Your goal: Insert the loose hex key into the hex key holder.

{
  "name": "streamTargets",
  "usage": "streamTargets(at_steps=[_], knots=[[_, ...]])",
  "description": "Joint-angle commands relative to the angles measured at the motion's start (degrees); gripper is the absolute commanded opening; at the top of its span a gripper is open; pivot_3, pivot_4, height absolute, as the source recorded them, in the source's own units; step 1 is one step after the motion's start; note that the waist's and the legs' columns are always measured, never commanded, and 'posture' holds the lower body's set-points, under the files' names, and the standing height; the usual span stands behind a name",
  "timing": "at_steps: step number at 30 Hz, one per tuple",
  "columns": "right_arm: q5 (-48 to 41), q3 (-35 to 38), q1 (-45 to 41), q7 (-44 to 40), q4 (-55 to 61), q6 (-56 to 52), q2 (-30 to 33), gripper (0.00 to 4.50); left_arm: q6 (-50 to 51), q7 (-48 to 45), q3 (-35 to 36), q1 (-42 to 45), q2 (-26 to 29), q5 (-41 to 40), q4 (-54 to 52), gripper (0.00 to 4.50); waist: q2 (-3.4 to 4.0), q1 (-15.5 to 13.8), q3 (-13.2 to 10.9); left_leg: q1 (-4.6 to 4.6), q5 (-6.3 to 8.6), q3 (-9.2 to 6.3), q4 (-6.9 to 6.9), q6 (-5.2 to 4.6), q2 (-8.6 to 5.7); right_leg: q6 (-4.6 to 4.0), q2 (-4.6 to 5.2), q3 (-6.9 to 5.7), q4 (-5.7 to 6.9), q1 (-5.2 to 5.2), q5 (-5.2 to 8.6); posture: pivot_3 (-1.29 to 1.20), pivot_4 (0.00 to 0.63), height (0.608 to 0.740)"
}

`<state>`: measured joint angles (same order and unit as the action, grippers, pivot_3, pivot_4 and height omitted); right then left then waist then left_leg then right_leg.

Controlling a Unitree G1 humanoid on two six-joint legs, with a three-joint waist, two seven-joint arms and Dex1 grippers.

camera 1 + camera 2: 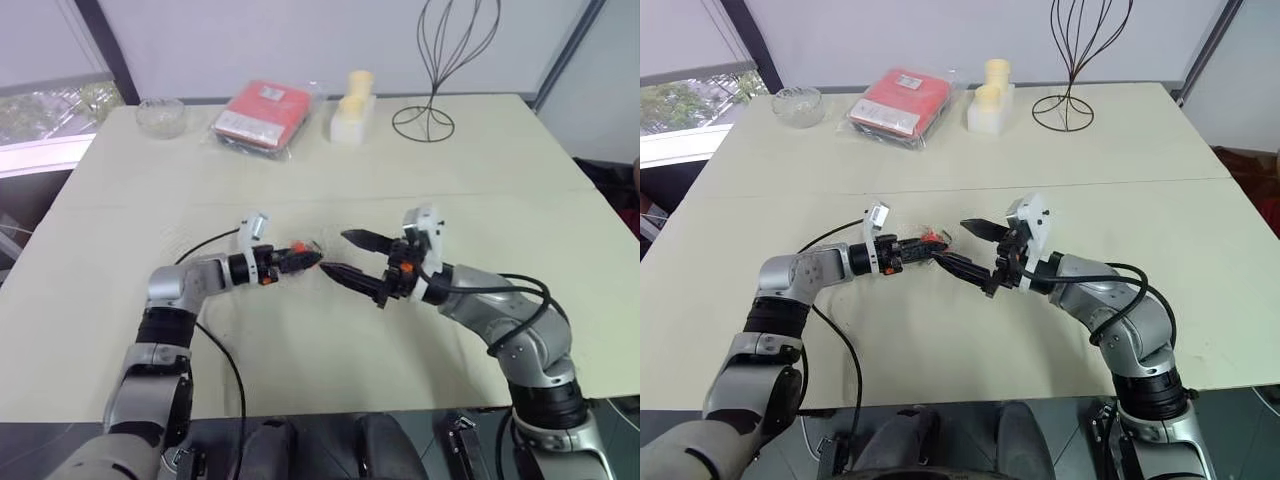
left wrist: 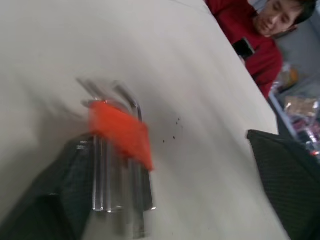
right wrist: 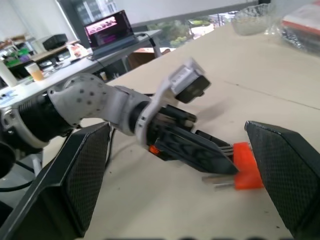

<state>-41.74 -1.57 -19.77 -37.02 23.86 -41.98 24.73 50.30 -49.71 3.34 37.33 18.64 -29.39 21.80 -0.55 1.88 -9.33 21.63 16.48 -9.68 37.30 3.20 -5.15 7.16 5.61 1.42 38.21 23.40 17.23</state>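
Two black textured fingers of the right gripper (image 3: 185,195) stand wide apart. Between them, the left gripper (image 3: 220,167) touches the small orange-red plastic hex key holder (image 3: 248,172) on the pale table (image 3: 280,95).

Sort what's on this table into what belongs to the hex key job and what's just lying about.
Job:
- hex key holder, orange-red, keys sticking out, at the left hand
- right hand, open, facing it
- loose hex key: cannot pick it out

Lying about, far side of the table:
- glass bowl
- red packet
- pale yellow block
- wire stand
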Motion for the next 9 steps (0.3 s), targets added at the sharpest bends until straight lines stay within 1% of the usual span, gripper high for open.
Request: streamTargets(at_steps=[1,3,5,9], knots=[[-0.1,1.1,-0.1,0.0,0.8,1.1,0.0,4.5,-7.5,5.7,-2.1,-3.8,3.4,7.7,-2.1,4.46,-0.02,0.3,0.0,-0.09,0.0,0.02,-0.04,0.0,0.01,0.0,0.0,0.02,0.0,-0.05,0.0,0.0,0.15,0.74],[-0.1,1.4,0.5,0.2,1.0,1.0,0.2,4.5,-11.5,7.4,-3.4,-6.0,6.0,11.0,-4.3,4.46,0.01,0.6,0.1,-0.2,0.0,0.05,-0.13,0.01,0.05,0.0,-0.01,0.03,0.0,-0.1,0.0,0.0,0.15,0.74],[-0.2,1.8,1.3,0.3,1.3,0.8,0.5,4.5,-15.8,8.8,-3.2,-7.5,8.1,13.0,-7.2,4.46,0.02,0.7,0.1,-0.25,0.0,0.08,-0.2,0.01,0.11,-0.03,-0.02,0.04,0.0,-0.07,-0.01,0.0,0.15,0.74],[1.0,3.0,2.9,1.8,1.1,2.2,0.3,4.5,-17.4,11.5,2.8,-9.1,8.6,9.2,-14.2,4.46,0.02,0.5,0.1,-0.19,0.01,0.07,-0.22,0.01,0.09,-0.06,0.0,0.05,-0.01,0.04,-0.03,0.0,0.15,0.74]])
